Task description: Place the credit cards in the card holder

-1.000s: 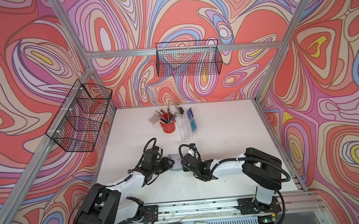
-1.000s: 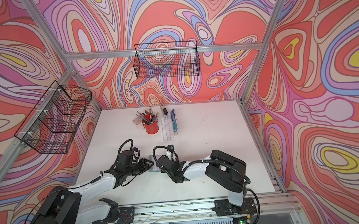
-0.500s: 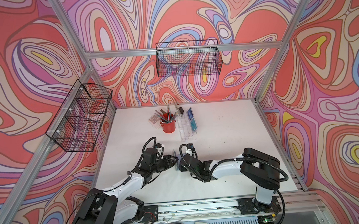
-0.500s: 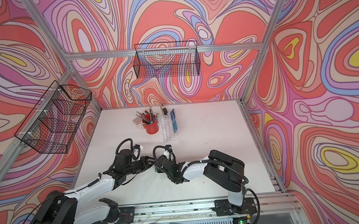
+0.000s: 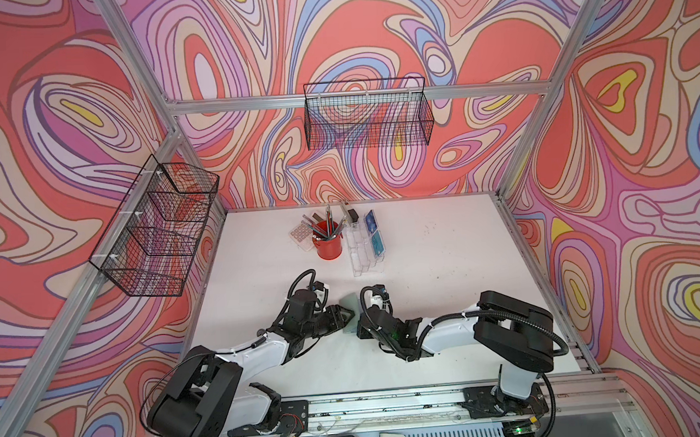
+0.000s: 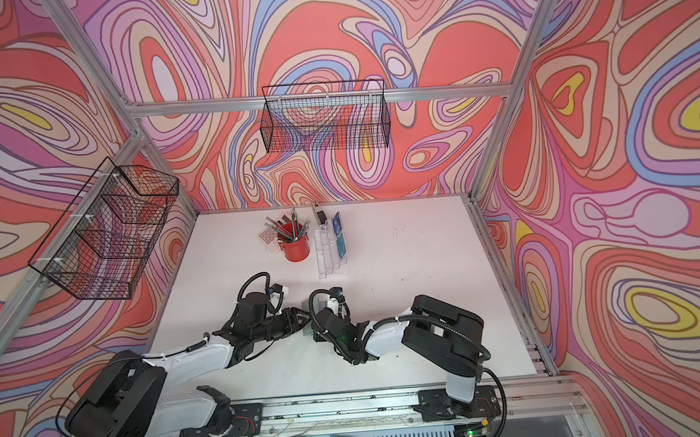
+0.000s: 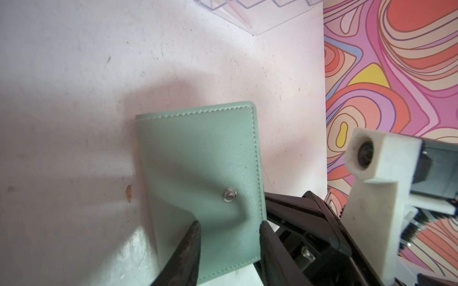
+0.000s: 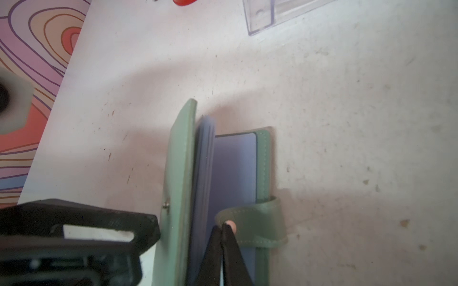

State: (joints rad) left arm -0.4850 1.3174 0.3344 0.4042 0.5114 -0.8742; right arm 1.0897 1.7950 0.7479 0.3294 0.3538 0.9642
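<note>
The right fingers (image 8: 229, 250) are closed tip to tip on the free end of the strap (image 8: 257, 222), which curls up from the back cover to meet them. The left fingers (image 7: 189, 255) stand apart with their tips against the outer face of the front cover (image 8: 182, 173), close to its snap stud (image 7: 229, 194). The leather dimples there, but I cannot tell whether they pinch it or only prop it.

Between the two, the card holder (image 5: 350, 302) lies open on the surface (image 5: 426, 265). Its front cover is raised almost upright, its back cover lies flat, and bluish sleeves (image 8: 204, 168) fan out in the gap. It sits on the robot's side of the clear stand (image 5: 361, 260), near it but apart.

A blue card (image 5: 370, 223) and a teal card (image 5: 377, 243) are lodged in the stand's tiers farthest from the holder. Neither set of fingers carries a card. Whether any sleeve holds one is unclear, as no lettering shows.

My reading is that the holder is unsnapped and held open, so the opening step is about done. Fetching at least those two cards and sliding them into sleeves remains.
</note>
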